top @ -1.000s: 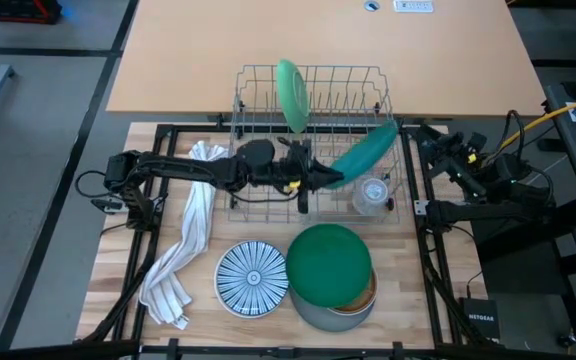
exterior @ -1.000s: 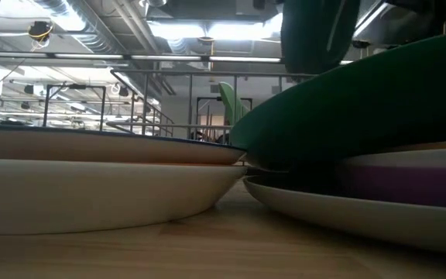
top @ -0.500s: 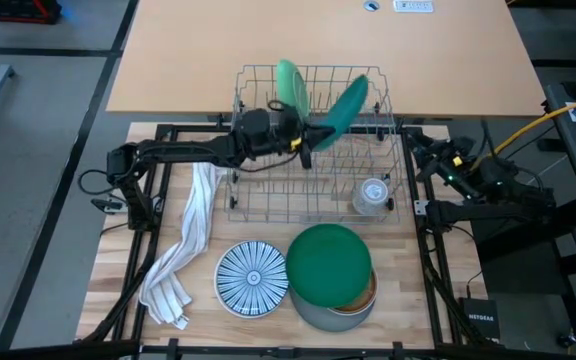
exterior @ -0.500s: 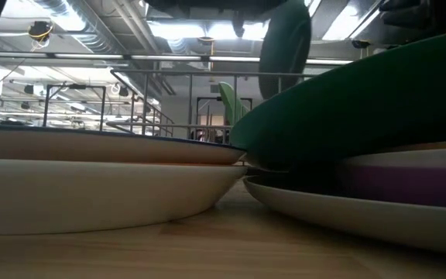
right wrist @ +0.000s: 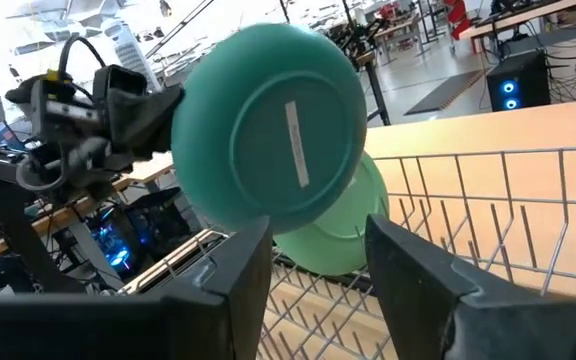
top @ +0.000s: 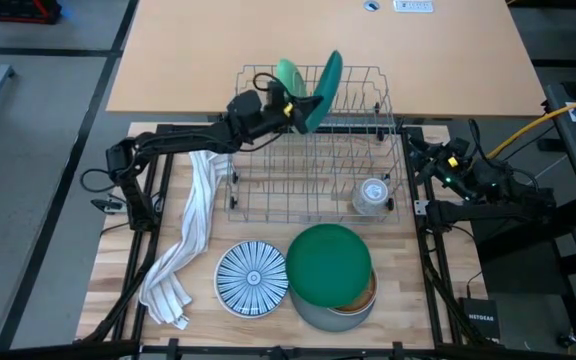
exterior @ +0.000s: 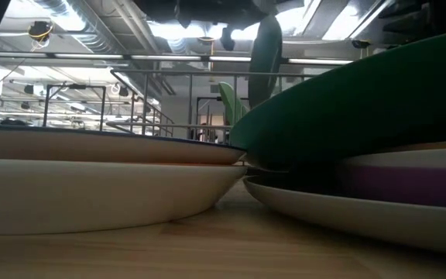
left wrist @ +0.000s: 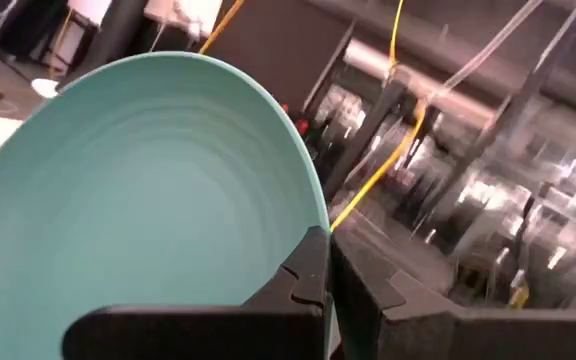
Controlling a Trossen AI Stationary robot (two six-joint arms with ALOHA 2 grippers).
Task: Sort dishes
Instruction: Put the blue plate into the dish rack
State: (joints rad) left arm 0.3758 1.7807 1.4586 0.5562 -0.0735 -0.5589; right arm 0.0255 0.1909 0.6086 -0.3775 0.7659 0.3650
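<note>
I count two plates up at the one wire dish rack [top: 313, 140]: one round teal plate [top: 324, 88] and one round light green plate [top: 288, 76]. One small clear glass cup [top: 372, 193] sits inside the rack. On the wooden desk [top: 408, 270] lie one blue-and-white striped round plate [top: 251, 278], one stack of dishes topped by a dark green plate [top: 328, 264], and one white striped cloth towel [top: 190, 232].

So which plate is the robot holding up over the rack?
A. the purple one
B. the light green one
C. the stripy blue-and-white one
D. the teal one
D: the left gripper has its jaws shut on the teal plate, raised on edge above the dish rack beside the light green plate standing in it.
</note>
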